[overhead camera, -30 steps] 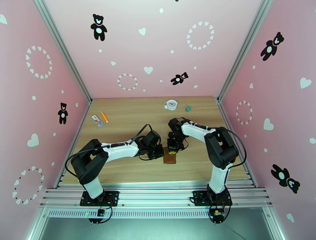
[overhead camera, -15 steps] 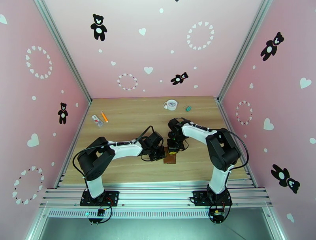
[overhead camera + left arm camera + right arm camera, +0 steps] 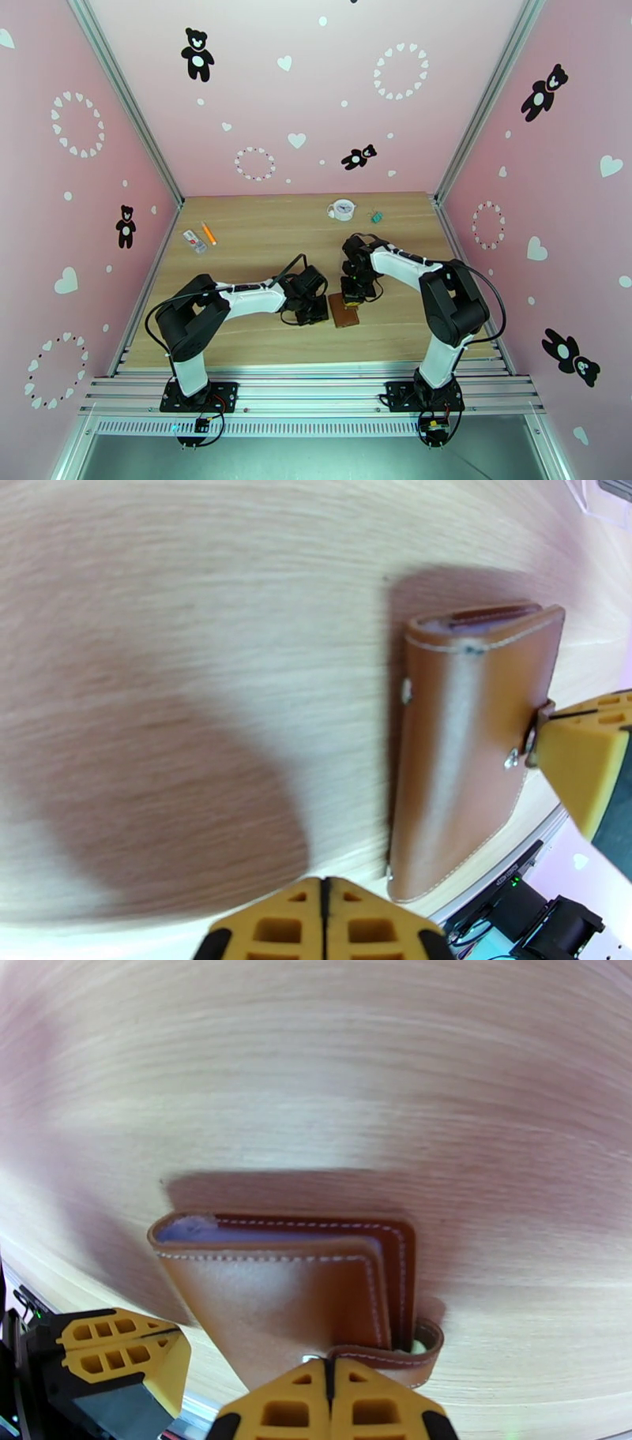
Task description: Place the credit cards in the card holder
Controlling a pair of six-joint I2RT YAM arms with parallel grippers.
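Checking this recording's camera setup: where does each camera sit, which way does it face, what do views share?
Top external: above and behind the bases, looking down on the table; both arms show.
Left wrist: on the left arm, facing the card holder; left hand shut at bottom, right hand at its right edge.
Right wrist: on the right arm, looking down at the card holder; right hand shut on the strap at bottom, left hand bottom-left.
Shared: every view holds the card holder.
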